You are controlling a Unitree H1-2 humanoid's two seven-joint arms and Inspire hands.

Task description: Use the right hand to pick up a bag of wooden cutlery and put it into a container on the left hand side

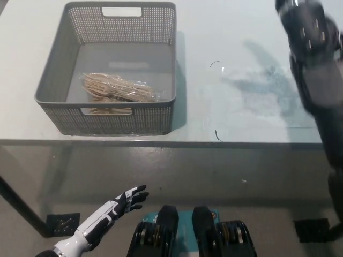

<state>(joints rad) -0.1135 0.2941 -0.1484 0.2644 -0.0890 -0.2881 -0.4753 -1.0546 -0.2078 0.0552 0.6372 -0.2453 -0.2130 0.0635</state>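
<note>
Head view: the bag [115, 88] lies inside the basket [53, 85] by its front wall, so the drop looks done. The right hand [308, 27] hangs well right of the basket, probably clearing away. I cannot tell whether it is spread or closed. The left hand [128, 198] rests below the basket, spread and empty.

White left hand [127, 197]: lower left, fingers straight and spread, holding nothing; its forearm [88, 227] slants up from the bottom edge. Black right arm [324, 107]: runs along the right edge. Right hand [308, 27]: top right, blurred.
</note>
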